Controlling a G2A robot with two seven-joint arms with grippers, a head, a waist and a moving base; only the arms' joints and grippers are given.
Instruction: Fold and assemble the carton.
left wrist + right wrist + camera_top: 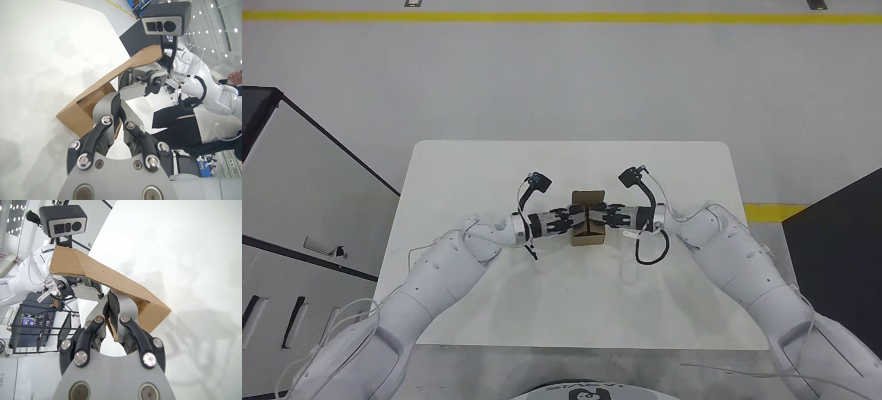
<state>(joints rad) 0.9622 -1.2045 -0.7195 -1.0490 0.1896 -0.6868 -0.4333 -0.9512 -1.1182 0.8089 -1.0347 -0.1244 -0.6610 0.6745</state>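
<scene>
Carton (588,215) of brown cardboard sits a little toward 12 o'clock from the middle of the white table (542,300). It is partly raised, with its lower edge on the surface and one long panel tilted upward. We see the left gripper (564,221) at its 9 o'clock side and the right gripper (604,216) at its 3 o'clock side, so the two arms meet the box from opposite ends. In the left wrist view the left gripper (117,106) has its jaws drawn narrow on a thin cardboard edge of the carton (75,117). In the right wrist view the right gripper (112,308) pinches another edge of the carton (117,279) in the same manner. We judge that this double hold keeps the walls square while the loose panel is not yet folded down. We think the table carries the weight, so the thin cardboard is not bent by the grip. The tabletop looks smooth and plain, and a light box could slide on it, which is one more reason to hold both ends. Around the table the floor is pale grey, with a yellow line (562,16) at 12 o'clock. A dark cabinet (282,170) stands at 9 o'clock, and a dark block (842,230) beside a short yellow mark is at 3 o'clock.
</scene>
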